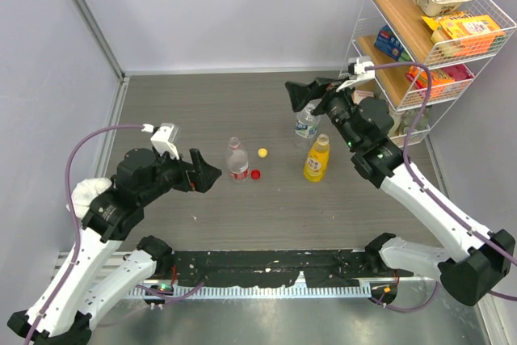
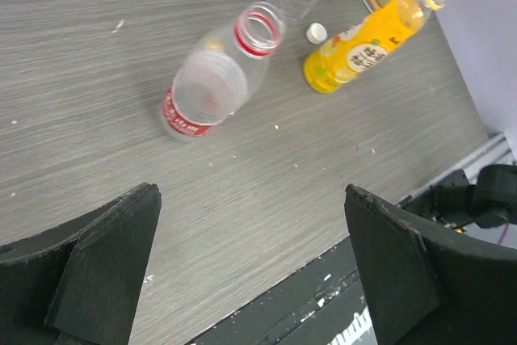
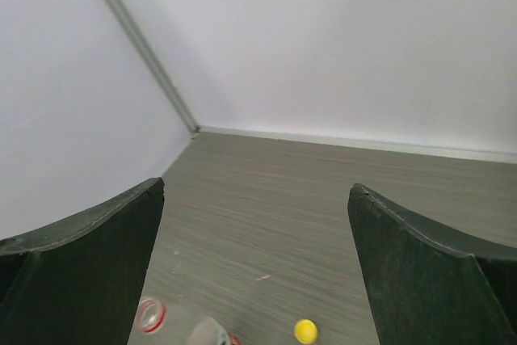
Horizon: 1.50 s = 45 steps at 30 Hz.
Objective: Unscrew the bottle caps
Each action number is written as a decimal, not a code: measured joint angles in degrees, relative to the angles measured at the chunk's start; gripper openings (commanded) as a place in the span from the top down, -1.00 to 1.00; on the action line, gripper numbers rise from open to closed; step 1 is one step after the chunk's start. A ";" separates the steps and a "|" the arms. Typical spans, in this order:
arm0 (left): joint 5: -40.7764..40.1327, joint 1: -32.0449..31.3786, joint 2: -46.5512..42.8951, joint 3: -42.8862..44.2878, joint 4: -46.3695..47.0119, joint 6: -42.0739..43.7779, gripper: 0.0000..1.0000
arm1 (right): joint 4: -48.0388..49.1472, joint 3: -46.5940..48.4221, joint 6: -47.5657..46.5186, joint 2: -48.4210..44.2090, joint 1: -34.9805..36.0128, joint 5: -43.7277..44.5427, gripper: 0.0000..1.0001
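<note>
STEP: blue bottle (image 1: 305,124), cap state unclear | CAPS: red cap (image 1: 255,174), yellow cap (image 1: 262,152) loose on tabletop (image 1: 178,103) between red bottle (image 1: 237,159) and yellow bottle (image 1: 317,159) | METHOD: steady body; grip cap squarely; twist about neck | POSE: left tool (image 1: 212,174) apart, raised beside red bottle; right tool (image 1: 295,96) apart, raised near blue bottle

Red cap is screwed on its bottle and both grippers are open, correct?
No. The red cap is off, lying on the table beside its bottle, as the top view shows. The left gripper and right gripper are open.
</note>
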 measured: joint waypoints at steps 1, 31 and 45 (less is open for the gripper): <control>-1.25 0.00 -0.26 0.00 -0.28 -0.04 -0.99 | -1.79 0.11 -0.66 -0.76 -0.37 1.88 -1.00; -25.44 0.00 6.95 1.90 -4.61 -1.49 -0.99 | -35.47 -0.09 -7.34 -11.41 -1.81 34.23 -0.86; -26.97 0.00 5.11 -1.90 -2.45 -1.29 -0.99 | -36.00 -8.20 -6.34 -12.24 -1.81 43.85 -0.89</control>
